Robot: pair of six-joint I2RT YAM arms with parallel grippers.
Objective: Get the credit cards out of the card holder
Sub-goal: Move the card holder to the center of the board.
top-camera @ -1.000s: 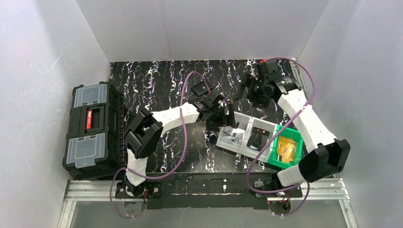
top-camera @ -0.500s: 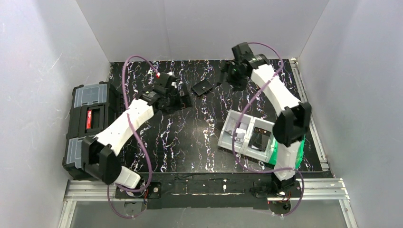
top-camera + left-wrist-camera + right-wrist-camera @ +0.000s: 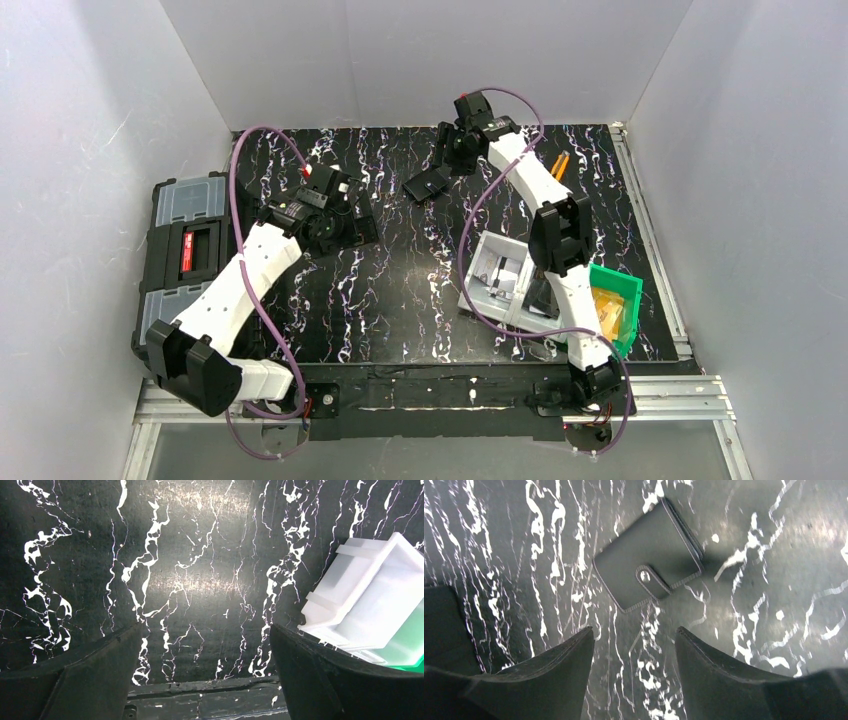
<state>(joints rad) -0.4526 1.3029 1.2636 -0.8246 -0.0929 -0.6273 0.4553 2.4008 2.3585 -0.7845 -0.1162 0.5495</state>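
The card holder (image 3: 649,575) is a small black wallet, folded shut with its snap tab fastened, lying flat on the black marbled mat (image 3: 749,540) near the back. In the top view the card holder (image 3: 428,183) sits just left of and below my right gripper (image 3: 447,160). In the right wrist view my right gripper (image 3: 634,628) hangs open above the mat, just short of the holder, with nothing between its fingers. The credit cards are hidden. My left gripper (image 3: 350,228) is open over bare mat to the left, and my left gripper (image 3: 206,625) holds nothing.
A big black toolbox (image 3: 190,270) stands at the left edge. White-grey bins (image 3: 500,280) and a green bin (image 3: 625,290) with an orange-tan item sit at the right front. An orange-handled tool (image 3: 560,165) lies at the back right. The white bin (image 3: 370,600) shows in the left wrist view.
My right arm has swung left across the back to hang by the card holder. My left arm has drawn back left, away from the bins and towards the toolbox.
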